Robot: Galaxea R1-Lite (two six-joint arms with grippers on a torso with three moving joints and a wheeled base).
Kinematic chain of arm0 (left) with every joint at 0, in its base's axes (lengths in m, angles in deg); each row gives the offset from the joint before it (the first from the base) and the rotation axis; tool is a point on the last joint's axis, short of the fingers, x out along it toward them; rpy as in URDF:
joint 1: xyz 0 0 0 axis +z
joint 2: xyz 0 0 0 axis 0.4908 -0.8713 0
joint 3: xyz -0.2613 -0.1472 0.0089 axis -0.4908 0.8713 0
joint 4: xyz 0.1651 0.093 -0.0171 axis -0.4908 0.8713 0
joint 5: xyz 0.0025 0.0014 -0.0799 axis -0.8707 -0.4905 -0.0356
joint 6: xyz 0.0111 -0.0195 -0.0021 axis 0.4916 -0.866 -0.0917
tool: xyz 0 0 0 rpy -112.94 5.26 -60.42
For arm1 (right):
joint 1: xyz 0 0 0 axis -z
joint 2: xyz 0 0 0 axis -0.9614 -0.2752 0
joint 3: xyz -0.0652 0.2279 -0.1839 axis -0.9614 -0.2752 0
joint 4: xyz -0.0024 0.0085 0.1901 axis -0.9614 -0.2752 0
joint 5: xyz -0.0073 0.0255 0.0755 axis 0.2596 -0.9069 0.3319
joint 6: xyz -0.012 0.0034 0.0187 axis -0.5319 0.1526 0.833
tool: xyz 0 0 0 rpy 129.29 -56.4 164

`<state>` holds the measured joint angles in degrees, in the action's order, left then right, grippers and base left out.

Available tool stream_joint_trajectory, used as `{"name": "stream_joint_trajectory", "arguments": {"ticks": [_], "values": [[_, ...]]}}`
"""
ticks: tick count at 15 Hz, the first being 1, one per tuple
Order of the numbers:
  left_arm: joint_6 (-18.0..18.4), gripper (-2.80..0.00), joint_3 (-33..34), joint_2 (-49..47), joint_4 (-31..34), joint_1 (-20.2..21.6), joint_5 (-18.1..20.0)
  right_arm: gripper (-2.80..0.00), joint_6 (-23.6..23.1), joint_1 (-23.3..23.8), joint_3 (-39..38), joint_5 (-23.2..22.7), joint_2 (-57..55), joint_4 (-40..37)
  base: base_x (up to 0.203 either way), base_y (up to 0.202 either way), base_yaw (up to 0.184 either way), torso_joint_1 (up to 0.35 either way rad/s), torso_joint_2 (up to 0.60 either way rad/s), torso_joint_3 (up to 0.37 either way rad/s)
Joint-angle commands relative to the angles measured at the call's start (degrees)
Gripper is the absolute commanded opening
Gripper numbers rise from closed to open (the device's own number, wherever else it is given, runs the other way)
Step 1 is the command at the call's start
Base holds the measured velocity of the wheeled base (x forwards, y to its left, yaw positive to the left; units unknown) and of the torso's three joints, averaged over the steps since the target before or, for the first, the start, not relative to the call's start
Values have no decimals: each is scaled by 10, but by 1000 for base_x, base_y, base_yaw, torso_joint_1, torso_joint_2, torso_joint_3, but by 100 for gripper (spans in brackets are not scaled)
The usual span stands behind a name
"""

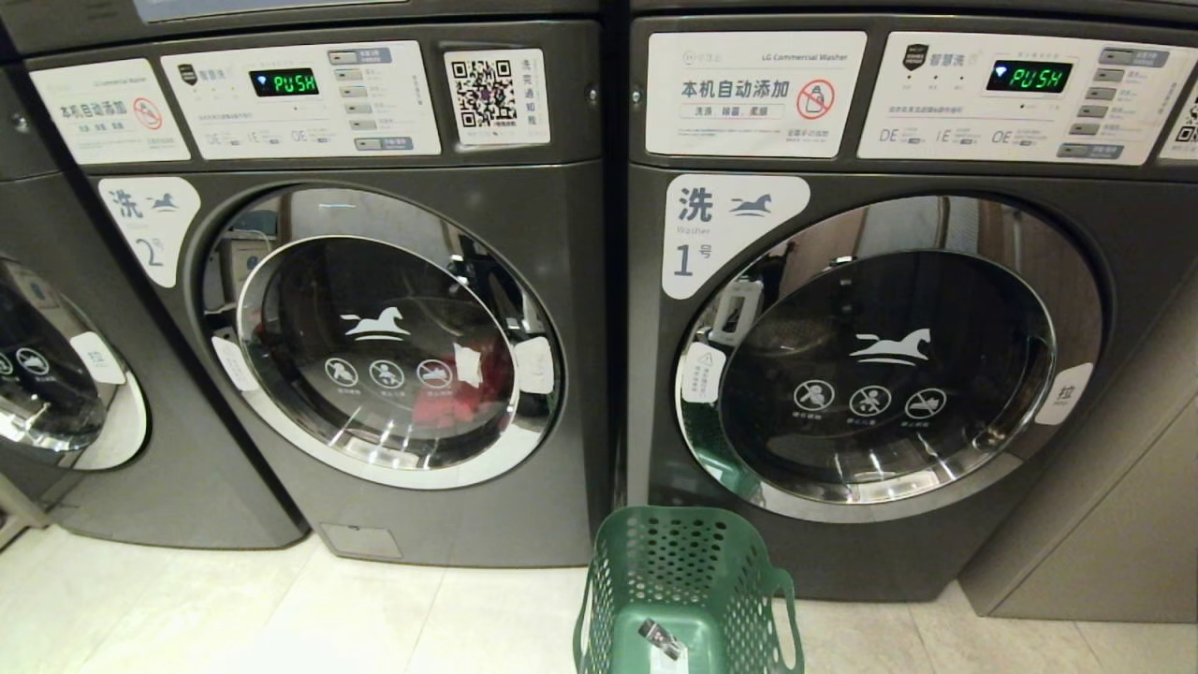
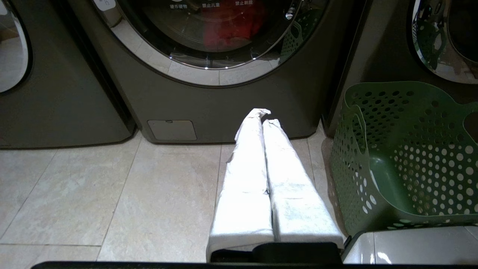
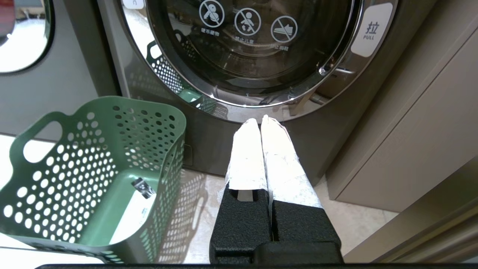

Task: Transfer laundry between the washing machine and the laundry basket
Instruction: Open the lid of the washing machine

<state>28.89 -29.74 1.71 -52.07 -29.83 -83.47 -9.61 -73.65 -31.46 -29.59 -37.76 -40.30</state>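
Note:
The washing machine [image 1: 374, 487] labelled 2 stands on the left of the head view with its round glass door closed. Red laundry [image 1: 454, 404] shows behind the glass, and again in the left wrist view as a red heap [image 2: 233, 26]. The green perforated laundry basket [image 1: 688, 571] sits on the floor between the two machines, holding only a paper tag. My left gripper [image 2: 263, 116] hangs low before the machine's base, shut and empty. My right gripper [image 3: 258, 121] is shut and empty too, in front of the other machine, with the basket [image 3: 149, 123] beside it.
The like machine labelled 1 [image 1: 1076, 524] stands to the right with its door closed. A third machine [image 1: 56, 393] is at the far left. A beige cabinet side [image 3: 418, 142] borders the right. The floor [image 2: 112, 194] is pale tile.

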Motion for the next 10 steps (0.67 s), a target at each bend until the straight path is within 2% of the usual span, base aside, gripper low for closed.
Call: {"name": "stream_joint_trajectory", "arguments": {"ticks": [1,3,6,9,10], "values": [[6,-280,0,1,-1,0,2,-280,10,0,0,0,0,0,0,0,0,0,0,0],[1,-280,-33,1,-11,0,2,-280,31,0,1,0,0,0,0,0,0,0,0,0],[-3,-280,-178,-28,-2,0,16,-280,35,0,0,3,0,0,0,0,0,0,0,0],[-11,-280,-286,-182,18,-11,34,-280,36,0,1,3,0,0,0,0,0,0,0,0],[-23,-280,-313,-248,14,-14,44,-280,36,0,1,3,0,0,0,0,0,0,0,0]]}}
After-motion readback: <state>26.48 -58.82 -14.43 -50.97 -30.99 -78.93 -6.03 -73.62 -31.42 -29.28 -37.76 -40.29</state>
